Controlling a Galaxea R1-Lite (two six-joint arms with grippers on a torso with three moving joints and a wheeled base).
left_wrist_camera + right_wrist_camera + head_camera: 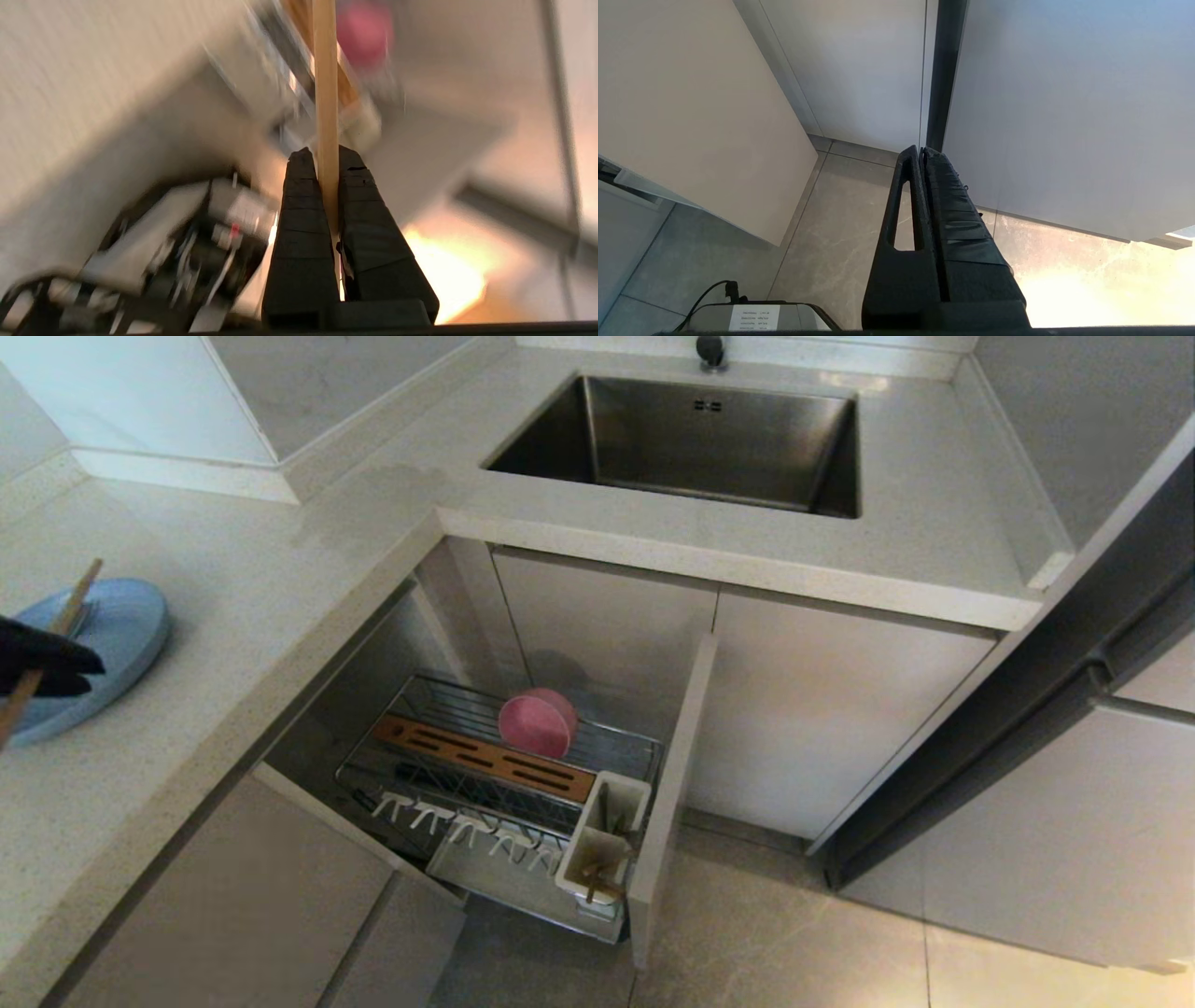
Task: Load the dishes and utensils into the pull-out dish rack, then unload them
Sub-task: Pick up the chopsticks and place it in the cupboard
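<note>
The floor (pixel 794 943) below me is made of big grey tiles. Just above the floor, the pull-out dish rack (pixel 504 793) sticks out of the open cabinet under the counter (pixel 280 579). I use the rack as my landmark. At its near end a white utensil cup (pixel 602 845) holds one chopstick (pixel 592 884). White prongs (pixel 467 821) run along its near side, and a wooden slotted strip (pixel 485 759) lies across the middle. The pink bowl (pixel 538 721) stands on its edge in the wires at the far side of the rack, just behind the strip.

Up on the counter, well to the left of the rack, the blue plate (pixel 117 635) lies flat. Something shiny rests on the plate, but I cannot tell what it is. My left gripper (pixel 58 665) hangs over the near edge of the plate. Its fingers (pixel 303 210) are clamped tight on the other chopstick (pixel 325 93), which sticks out both ways, slanted.

Farther back than the rack, the steel sink (pixel 691 439) is set into the counter. White walls stand behind it.

My right gripper (pixel 923 151) hangs low beside the cabinet doors (pixel 859 65), squeezed closed on nothing.
</note>
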